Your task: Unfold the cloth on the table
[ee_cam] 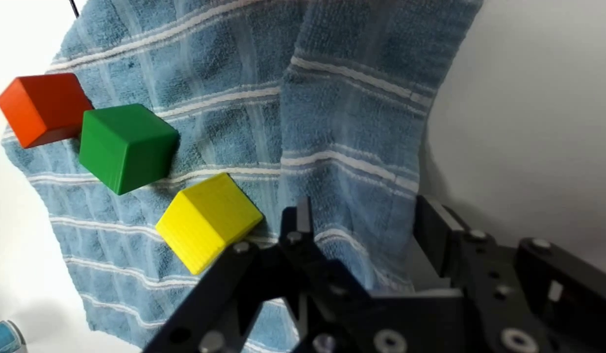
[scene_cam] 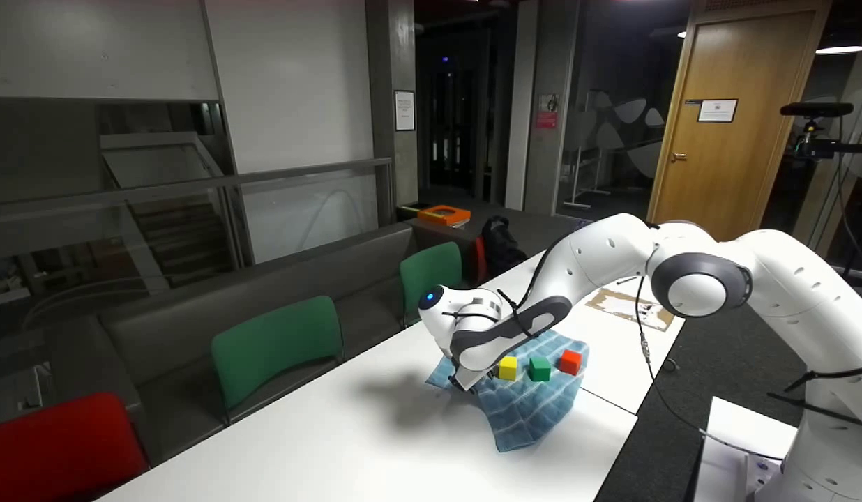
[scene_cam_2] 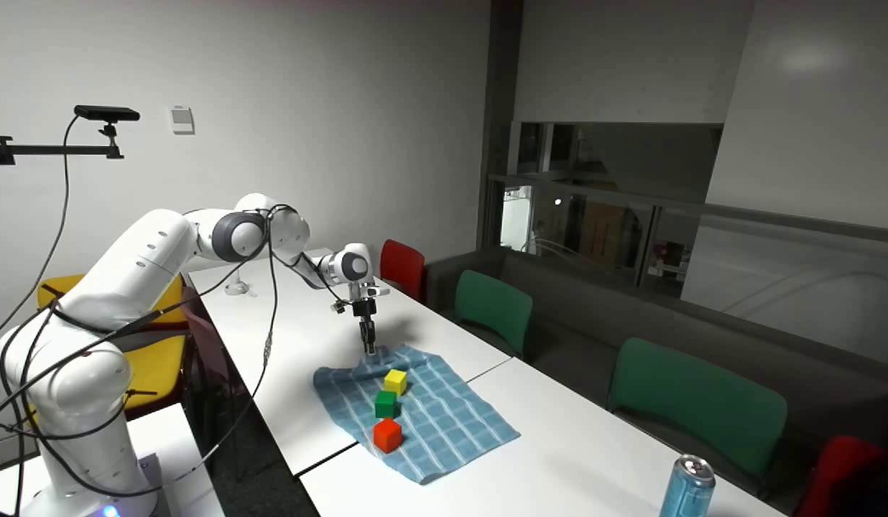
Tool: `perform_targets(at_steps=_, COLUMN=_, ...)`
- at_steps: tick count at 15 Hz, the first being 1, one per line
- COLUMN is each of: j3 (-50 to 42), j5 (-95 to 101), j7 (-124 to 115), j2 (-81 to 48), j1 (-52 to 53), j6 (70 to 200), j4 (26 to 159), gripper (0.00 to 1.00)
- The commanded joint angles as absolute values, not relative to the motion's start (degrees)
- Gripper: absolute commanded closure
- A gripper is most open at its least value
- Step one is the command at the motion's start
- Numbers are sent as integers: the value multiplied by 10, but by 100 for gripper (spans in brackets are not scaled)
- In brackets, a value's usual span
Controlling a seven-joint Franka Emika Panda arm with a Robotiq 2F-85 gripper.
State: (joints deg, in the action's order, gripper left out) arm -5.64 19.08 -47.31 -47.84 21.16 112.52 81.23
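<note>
My one gripper stands wide, and in its gap I see the folded side of one blue cloth. This cloth lies on the white table. On it are one yellow block, one green block, one red block. Farther stands one can, its inside hidden from me.

White table carries cloth, can, perhaps torn paper.
</note>
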Motion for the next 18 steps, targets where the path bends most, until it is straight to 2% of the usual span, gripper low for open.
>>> perform_targets(at_steps=1, j3=-61, j5=202, j7=-481, j2=-489, j1=217, j6=1097, j4=783, gripper=71)
perform_targets(at_steps=5, j3=-61, j5=201, j7=-479, j2=-489, j1=216, j6=1101, j4=780, gripper=99)
perform_targets(at_steps=18, j3=-50, j5=251, j7=-460, j2=-459, j1=273, j6=1118, j4=782, gripper=99)
